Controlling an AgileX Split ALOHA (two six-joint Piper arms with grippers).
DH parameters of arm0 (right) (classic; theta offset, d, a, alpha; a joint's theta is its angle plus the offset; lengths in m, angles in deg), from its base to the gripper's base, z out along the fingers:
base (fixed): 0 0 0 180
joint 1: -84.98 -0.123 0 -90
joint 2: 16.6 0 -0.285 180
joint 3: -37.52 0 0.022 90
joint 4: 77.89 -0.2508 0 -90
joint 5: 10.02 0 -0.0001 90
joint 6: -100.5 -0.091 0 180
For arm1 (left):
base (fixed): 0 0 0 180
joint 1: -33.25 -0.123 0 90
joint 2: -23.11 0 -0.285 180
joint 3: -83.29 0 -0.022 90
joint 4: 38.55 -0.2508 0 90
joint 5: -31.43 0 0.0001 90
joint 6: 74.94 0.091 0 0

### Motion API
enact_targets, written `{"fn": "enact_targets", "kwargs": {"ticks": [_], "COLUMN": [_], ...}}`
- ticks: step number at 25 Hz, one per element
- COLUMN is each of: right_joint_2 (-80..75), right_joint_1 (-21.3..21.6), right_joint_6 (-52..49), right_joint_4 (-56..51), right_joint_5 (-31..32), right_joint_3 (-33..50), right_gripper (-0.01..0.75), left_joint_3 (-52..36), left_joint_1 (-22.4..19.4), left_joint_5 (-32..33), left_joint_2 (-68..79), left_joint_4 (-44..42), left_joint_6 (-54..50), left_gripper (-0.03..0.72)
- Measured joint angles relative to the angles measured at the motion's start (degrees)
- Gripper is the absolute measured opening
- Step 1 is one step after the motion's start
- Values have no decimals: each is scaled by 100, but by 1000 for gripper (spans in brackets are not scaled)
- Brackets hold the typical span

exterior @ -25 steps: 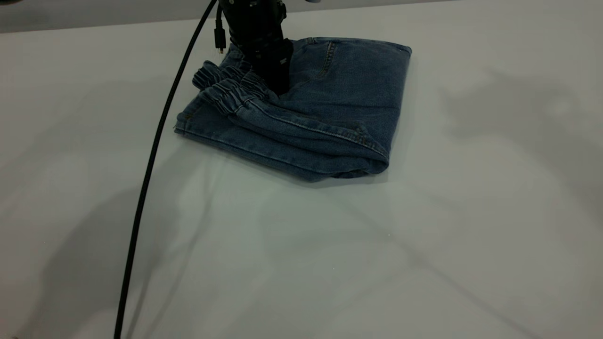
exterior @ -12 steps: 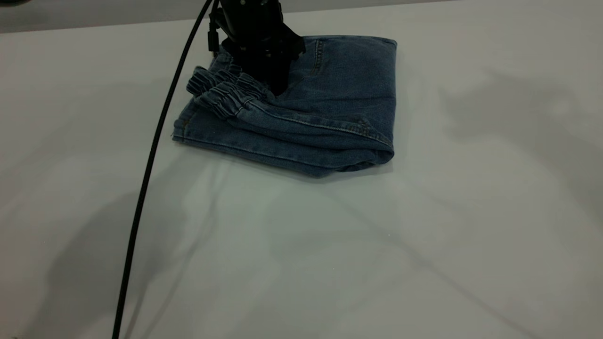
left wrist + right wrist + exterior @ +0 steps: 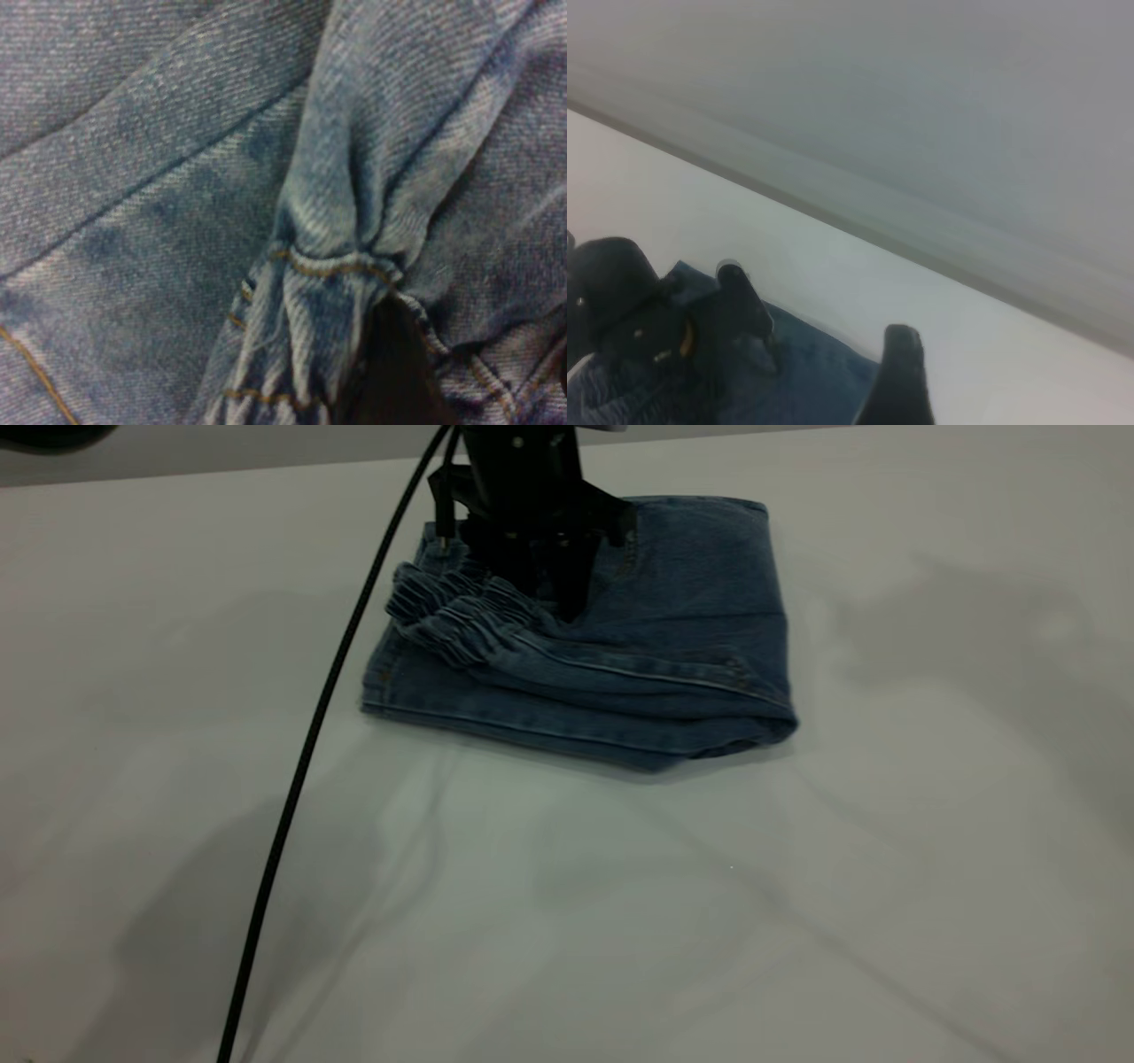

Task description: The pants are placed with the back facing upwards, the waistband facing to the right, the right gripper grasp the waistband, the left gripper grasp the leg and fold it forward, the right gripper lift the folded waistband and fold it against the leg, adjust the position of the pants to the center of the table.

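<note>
With the pants (image 3: 620, 646) already folded into a compact stack at the far side of the worktop (image 3: 567, 886), what's left looks like the final reposition toward centre. Left tool (image 3: 567, 607) is planted down into the denim just beside the gathered elastic waistband (image 3: 452, 615); its wrist view shows bunched fabric at the dark fingertip (image 3: 394, 363), so it's pressing or pinching cloth, but I can't tell whether the fingers are closed on it (too much is hidden by the tool body). Right tool (image 3: 824, 341) is off the pants, raised near the far edge, fingers spread apart, holding nothing.

To do this step well:
- keep steady downward contact so the layers move as one
- drag slowly toward the near side; the top fold is likely to slide off if jerked
- watch the black cable (image 3: 301, 779) hanging beside the stack so it doesn't snag the waistband

No brand, label or legible writing visible anywhere.
</note>
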Motion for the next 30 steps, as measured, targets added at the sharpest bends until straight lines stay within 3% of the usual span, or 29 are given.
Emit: {"fn": "enact_targets", "kwargs": {"ticks": [8, 18, 24, 30], "right_joint_2": [0, 69, 588, 1600], "right_joint_1": [0, 0, -6, -6], "right_joint_6": [22, 26, 26, 296], "right_joint_4": [0, -19, -446, -958], "right_joint_5": [0, 0, 0, 3], "right_joint_3": [0, 0, 11, 730], "right_gripper": [535, 535, 535, 535], "left_joint_3": [-12, -12, -12, -213], "left_joint_1": [18, 18, 4, 4], "left_joint_5": [-18, -23, -28, -24], "left_joint_2": [-180, -855, -1811, -2978], "left_joint_4": [49, -25, -665, -793], "left_joint_6": [-526, 380, 323, 249], "left_gripper": [399, 399, 399, 399]}}
